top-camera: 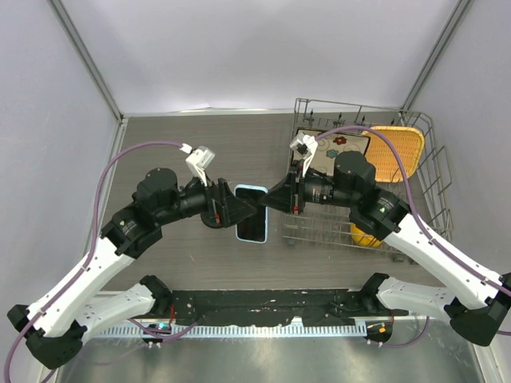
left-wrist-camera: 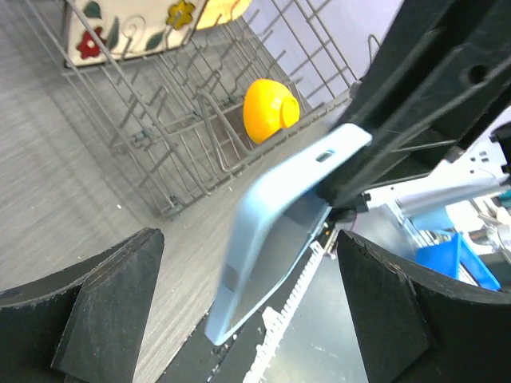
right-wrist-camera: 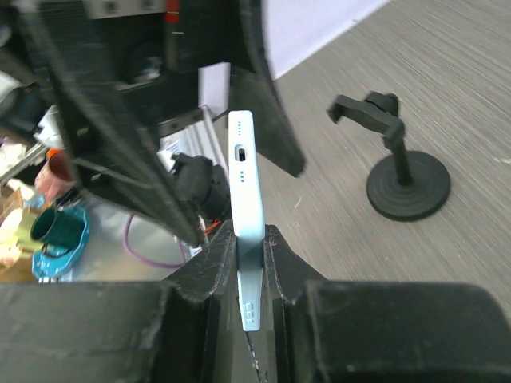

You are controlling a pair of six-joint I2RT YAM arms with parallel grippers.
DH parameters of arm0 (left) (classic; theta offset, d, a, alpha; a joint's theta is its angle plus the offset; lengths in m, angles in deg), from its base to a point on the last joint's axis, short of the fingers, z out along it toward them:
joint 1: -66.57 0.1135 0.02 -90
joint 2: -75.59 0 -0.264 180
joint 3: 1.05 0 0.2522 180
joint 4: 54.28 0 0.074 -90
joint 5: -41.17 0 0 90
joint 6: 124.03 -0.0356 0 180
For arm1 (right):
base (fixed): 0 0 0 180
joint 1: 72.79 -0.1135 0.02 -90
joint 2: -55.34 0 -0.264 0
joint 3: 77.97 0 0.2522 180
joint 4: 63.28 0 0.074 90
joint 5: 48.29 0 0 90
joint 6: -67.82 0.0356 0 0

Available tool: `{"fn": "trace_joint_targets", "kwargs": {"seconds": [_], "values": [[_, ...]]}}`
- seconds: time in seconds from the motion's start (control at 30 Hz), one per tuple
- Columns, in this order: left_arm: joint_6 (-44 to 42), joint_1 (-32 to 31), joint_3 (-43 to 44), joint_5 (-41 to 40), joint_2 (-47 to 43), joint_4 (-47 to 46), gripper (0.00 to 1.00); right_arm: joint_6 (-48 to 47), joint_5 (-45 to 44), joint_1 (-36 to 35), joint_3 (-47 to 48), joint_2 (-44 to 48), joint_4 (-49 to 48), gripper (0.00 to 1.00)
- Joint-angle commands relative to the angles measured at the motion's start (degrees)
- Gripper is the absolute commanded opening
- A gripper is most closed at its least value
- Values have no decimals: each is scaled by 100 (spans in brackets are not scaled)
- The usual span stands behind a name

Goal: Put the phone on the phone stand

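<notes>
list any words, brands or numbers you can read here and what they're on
None: no readable text in any view.
The phone shows only port holes on its edge, no brand.
The phone stand is plain black.
The flowered plate carries pictures, no letters.

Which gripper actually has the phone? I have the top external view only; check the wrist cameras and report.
Observer: The right gripper clamps the phone edge-on between its fingers.
Operator: Now report the left one.
Observer: The left gripper is open; its fingers flank the phone without touching it.
Operator: Find the stand.
Observer: The phone stand stands upright on the table, its cradle empty, off to one side of the held phone.
</notes>
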Motion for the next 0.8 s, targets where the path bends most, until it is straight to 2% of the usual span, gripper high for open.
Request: {"fn": "trace_joint_targets", "kwargs": {"seconds": [0.0,0.03,0.13,0.27,0.63,0.77], "values": [[80,373,55,1588,99,-267,94,-453,1258,65,579,43,-405,1],[124,400,-33,2069,108,-477,95,-497,1503,74,597,16,-414,1],[335,418,-191,2635,196,-803,95,-559,1925,92,702,-168,-519,1],[362,418,-350,2715,100,-901,91,-471,2278,109,887,-467,-625,1],[213,418,-192,2856,152,-786,51,-163,2323,127,861,-555,-1046,1],[169,427,-166,2873,187,-830,45,-119,2314,127,843,-538,-1073,1]]}}
